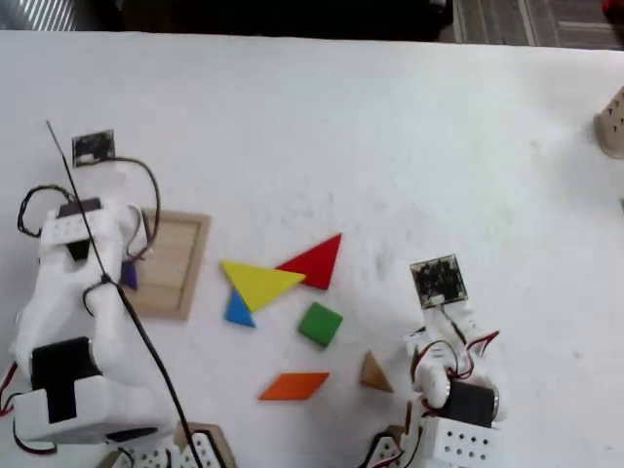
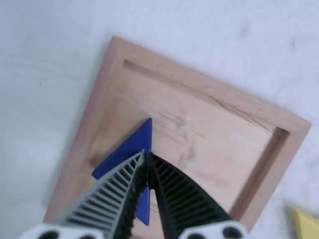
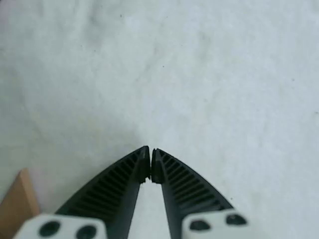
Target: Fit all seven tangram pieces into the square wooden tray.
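**A:** Where do we find the square wooden tray [image 1: 185,255]?

**B:** On the table [image 1: 390,127], toward its left side, under the left arm. The left tool [image 2: 146,158] hangs over it, fingers closed against each other above a dark blue triangle [image 2: 127,149]. That triangle sits over the tray's recess, close to one corner. We cannot tell whether it lies flat on the tray floor.

**A:** And the other pieces?

**B:** We count six, all loose on the table to the right of the tray. Nearest is the yellow triangle [image 1: 258,283]. A light blue triangle [image 1: 239,310] touches its lower edge, and the red triangle [image 1: 317,261] meets its right tip. Just below those we see the green square [image 1: 320,324], lying apart from them. Closer to the arms' bases are the orange parallelogram [image 1: 293,386] and, near it, the tan triangle [image 1: 373,372].

**A:** What do we see of the right arm?

**B:** It stands just beside the tan triangle, well apart from the tray. The right tool [image 3: 151,164] has its fingers closed against each other over bare table.
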Tool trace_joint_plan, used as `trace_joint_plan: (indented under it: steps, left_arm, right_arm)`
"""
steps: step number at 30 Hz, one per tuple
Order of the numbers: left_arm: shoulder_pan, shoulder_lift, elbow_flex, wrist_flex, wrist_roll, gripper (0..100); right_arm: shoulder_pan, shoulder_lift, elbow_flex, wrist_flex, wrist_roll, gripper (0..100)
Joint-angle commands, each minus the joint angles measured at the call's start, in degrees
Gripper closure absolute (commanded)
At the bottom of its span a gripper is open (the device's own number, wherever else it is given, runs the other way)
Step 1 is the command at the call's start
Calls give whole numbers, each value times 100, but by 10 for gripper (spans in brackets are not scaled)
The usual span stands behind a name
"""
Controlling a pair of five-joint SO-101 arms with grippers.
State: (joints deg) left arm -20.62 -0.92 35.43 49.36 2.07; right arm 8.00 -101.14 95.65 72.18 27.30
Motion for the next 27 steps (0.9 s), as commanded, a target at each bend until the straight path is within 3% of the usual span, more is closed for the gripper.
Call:
trace_joint_plan:
  steps: [1, 6, 10, 16, 27]
  left_arm:
    - [-92, -57, -360, 26, 607, 976]
    - [251, 84, -237, -782, 642, 976]
    - [840, 444, -273, -949, -70, 976]
    - [268, 716, -554, -949, 413, 976]
    - [-338, 840, -651, 0, 387, 976]
  right_arm:
    - [-13, -66, -44, -66, 26, 978]
    - [-13, -66, -44, -66, 18, 979]
    - [-13, -66, -44, -66, 18, 980]
    - [-13, -66, -44, -66, 18, 980]
    - [-13, -66, -44, -66, 18, 980]
